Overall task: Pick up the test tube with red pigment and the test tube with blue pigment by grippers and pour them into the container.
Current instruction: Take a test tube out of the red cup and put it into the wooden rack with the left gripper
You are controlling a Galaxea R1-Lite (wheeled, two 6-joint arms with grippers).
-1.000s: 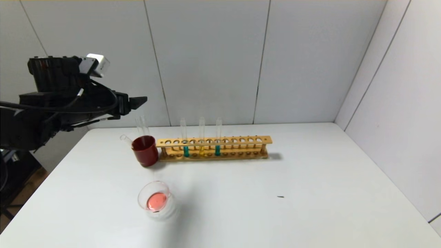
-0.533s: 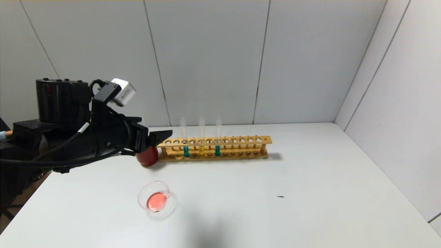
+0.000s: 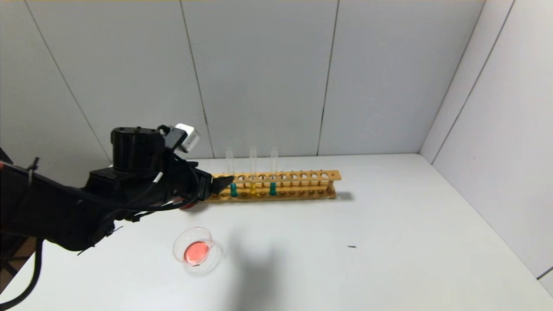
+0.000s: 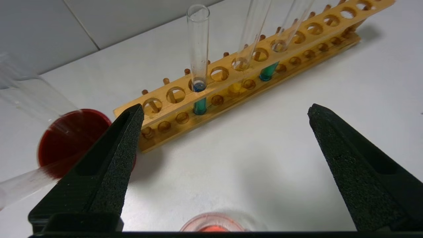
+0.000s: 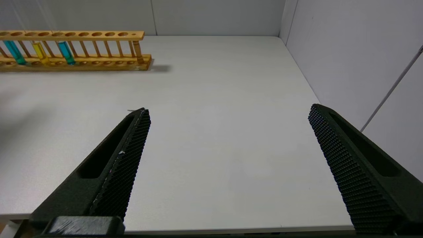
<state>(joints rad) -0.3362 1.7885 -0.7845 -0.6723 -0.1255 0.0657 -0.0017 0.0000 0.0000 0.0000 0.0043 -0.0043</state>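
Observation:
My left gripper [image 3: 219, 184] hangs open and empty just left of the wooden rack [image 3: 302, 176], hiding most of the dark red cup [image 3: 187, 206]. In the left wrist view its fingers [image 4: 127, 138] stand wide apart, facing the rack [image 4: 231, 71]. The nearest test tube with blue pigment [image 4: 199, 62] stands upright in the rack [image 3: 233, 189]; a second teal one [image 3: 272, 188] is further along. The container [image 3: 194, 249], a clear dish holding red liquid, sits on the table in front of the cup. No tube with red liquid shows. My right gripper [image 5: 229, 110] is open over bare table, out of the head view.
A tube with yellow liquid [image 3: 252, 188] stands between the two teal ones. Clear empty tubes [image 4: 23, 183] lean in the dark red cup [image 4: 71, 135]. Grey walls close the back and right of the white table [image 3: 367, 242].
My left arm has come down from high at the far left and moved right toward the rack, now covering the cup. Its fingers stayed open. Nothing on the table moved.

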